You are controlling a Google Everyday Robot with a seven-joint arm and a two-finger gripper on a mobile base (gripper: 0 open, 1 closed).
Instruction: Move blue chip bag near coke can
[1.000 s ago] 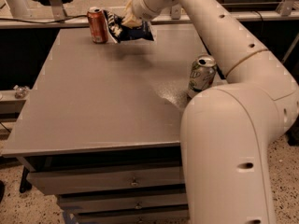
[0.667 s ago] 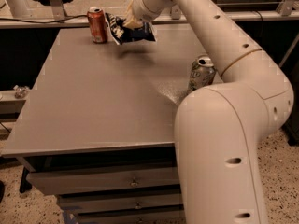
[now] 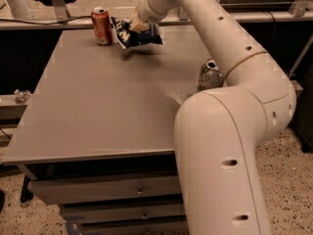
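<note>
Fingers (image 3: pixel 139 25) of the gripper (image 3: pixel 135 28) are seen clamped on the upper part of the blue chip bag (image 3: pixel 143 35), in the upper middle of the frame, at the end of the white arm (image 3: pixel 220 33) that reaches in from the lower right. At the upper left, the coke can (image 3: pixel 101 26) stands upright near the far edge of the grey table (image 3: pixel 88 111). Just to its right the bag is held, close beside the can but not seen to touch it. A dark shadow on the tabletop beneath it suggests that the bag is carried clear of the surface rather than resting on it. Further right, well apart from both, a second soda can (image 3: pixel 210 75), pale with a silver top, is partly hidden behind the arm's bend. The bag is judged to be light, soft and crinkly, with slippery foil and brittle contents. A pinch on a sealed edge or an upper fold is therefore to be preferred, since a squeeze across the middle could crush the chips. Some sag or swing from the grip is to be expected, so a gentle lowering is called for. Only the setting down and the release appear to be left.
</note>
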